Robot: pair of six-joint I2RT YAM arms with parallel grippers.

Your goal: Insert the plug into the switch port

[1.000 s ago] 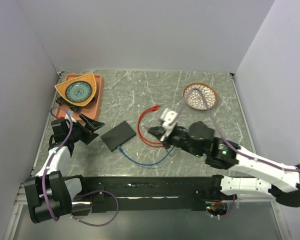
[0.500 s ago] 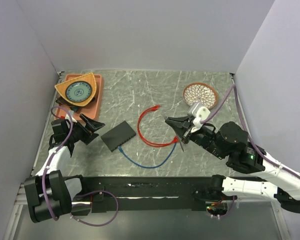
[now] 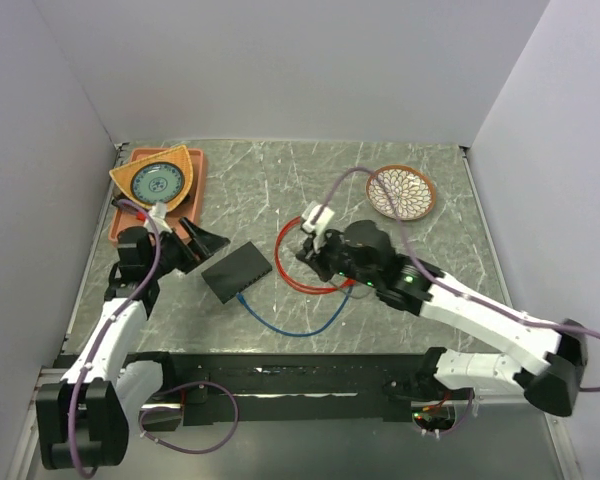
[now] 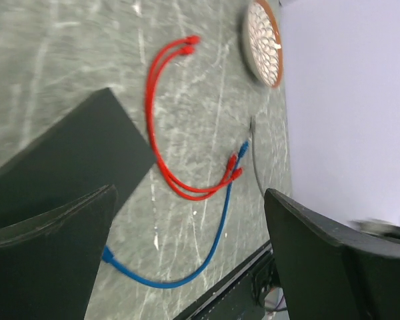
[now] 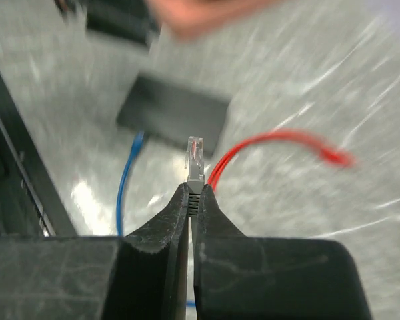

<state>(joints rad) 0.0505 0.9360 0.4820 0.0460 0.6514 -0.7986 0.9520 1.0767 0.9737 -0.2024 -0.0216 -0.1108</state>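
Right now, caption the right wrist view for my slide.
Right tool pinches the plug, with the blurred switch and red cable beyond.

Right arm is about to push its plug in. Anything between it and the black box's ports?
Nothing upright. Only the thin red cable lies flat between the right gripper, shut on the clear plastic plug, and the flat black rectangular box. A blue cable enters its near edge.

The plug (image 5: 195,159) is a small clear modular connector. It is pinched at its rear end between the closed fingertips of the right gripper (image 5: 193,192), with its nose pointing toward the switch (image 3: 237,270) and apart from it. The switch is a flat black rectangular box, lying flat and set diagonally. Its individual ports can just be made out.
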